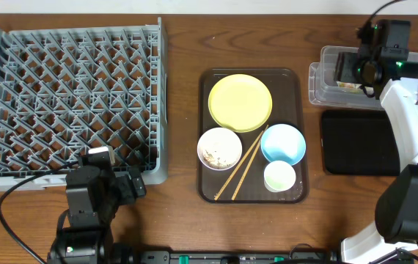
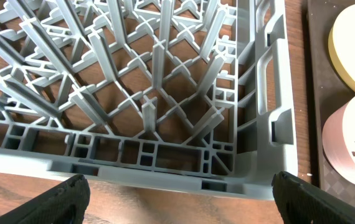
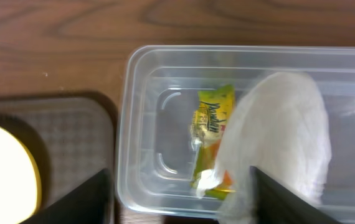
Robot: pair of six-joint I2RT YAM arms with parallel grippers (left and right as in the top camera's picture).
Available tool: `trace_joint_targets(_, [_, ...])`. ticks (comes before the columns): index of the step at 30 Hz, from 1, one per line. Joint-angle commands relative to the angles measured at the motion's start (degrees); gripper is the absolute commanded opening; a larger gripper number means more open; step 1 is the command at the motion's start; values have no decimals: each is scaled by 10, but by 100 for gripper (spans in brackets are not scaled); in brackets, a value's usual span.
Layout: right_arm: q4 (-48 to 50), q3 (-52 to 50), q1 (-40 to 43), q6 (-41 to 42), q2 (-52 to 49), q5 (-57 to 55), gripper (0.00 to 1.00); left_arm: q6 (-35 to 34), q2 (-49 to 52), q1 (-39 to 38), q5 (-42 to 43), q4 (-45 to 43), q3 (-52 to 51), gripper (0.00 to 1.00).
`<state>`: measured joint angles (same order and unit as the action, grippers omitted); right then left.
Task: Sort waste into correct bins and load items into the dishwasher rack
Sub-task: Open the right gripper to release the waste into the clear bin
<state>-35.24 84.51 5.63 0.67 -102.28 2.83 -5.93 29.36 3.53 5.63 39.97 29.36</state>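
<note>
Napkin (image 3: 277,137) falling toward the snack wrapper (image 3: 213,124) lying in the clear tub (image 3: 127,124), directly beneath the right end effector (image 3: 180,186), hovering opened wide. Left end effector (image 2: 180,196) likewise gaping wide, hanging just before the near corner of the rack (image 2: 165,93); plate (image 1: 240,101), white bowl (image 1: 219,148), blue bowl (image 1: 283,143), cup (image 1: 279,176) and chopsticks (image 1: 242,170) sitting on the brown tray (image 1: 293,95) off to its right.

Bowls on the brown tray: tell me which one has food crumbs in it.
The white bowl, left of the chopsticks: beige crumbs lie inside it. The light blue bowl, on their right, looks clean inside.
</note>
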Motion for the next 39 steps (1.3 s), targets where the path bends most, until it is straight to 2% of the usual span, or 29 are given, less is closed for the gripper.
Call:
trace_joint_targets(1, [-22,-2,1,172,-7,-154,90,5,-1,-2,-1,-1,9,96])
trace_joint_targets(2, [-22,-2,1,160,-7,-139,95,5,-1,-2,-1,-1,9,96])
trace_joint_targets(3, [-12,-2,1,78,-7,-66,96,5,-1,-2,-1,-1,9,96])
trace_joint_targets(4, [-7,-2,0,-16,-8,30,96,5,-1,-2,-1,-1,9,96])
trace_joint_targets(5, [-7,-2,0,-62,-8,88,91,5,-1,-2,-1,-1,9,96])
trace_joint_targets(10, [4,-2,0,20,-8,28,96,5,-1,-2,-1,-3,9,96])
trace_joint_targets(11, [6,-2,-1,12,-8,51,96,5,-1,-2,-1,-3,9,96])
trace_joint_targets(13, [5,-2,-3,-59,-7,160,91,5,-1,-2,-1,-1,9,96])
trace_joint_targets(14, [5,-2,-3,-88,-7,186,81,5,-1,-2,-1,-1,9,96])
trace_joint_targets(15, [5,-2,-3,-85,-7,157,64,5,-1,-2,-1,-2,9,96])
trace_joint_targets(16, [3,-2,-2,-30,-7,81,65,5,-1,-2,-1,-2,9,96])
trace_joint_targets(18, [-14,-2,0,108,-7,-76,80,5,-1,-2,-1,-1,9,96])
trace_joint_targets(20, [-45,-2,0,170,-7,-182,79,5,-1,-2,-1,-1,9,96])
trace_joint_targets(22, [-77,-2,0,193,-7,-244,80,5,-1,-2,-1,-1,9,96])
trace_joint_targets(28, [-158,-2,0,193,-7,-260,82,5,-1,-2,-1,-1,9,96])
trace_joint_targets(35, [-172,-2,0,197,-7,-257,88,5,-1,-2,-1,-1,9,96])
trace_joint_targets(39, [-148,-2,0,197,-7,-257,92,5,-1,-2,-1,-1,9,96])
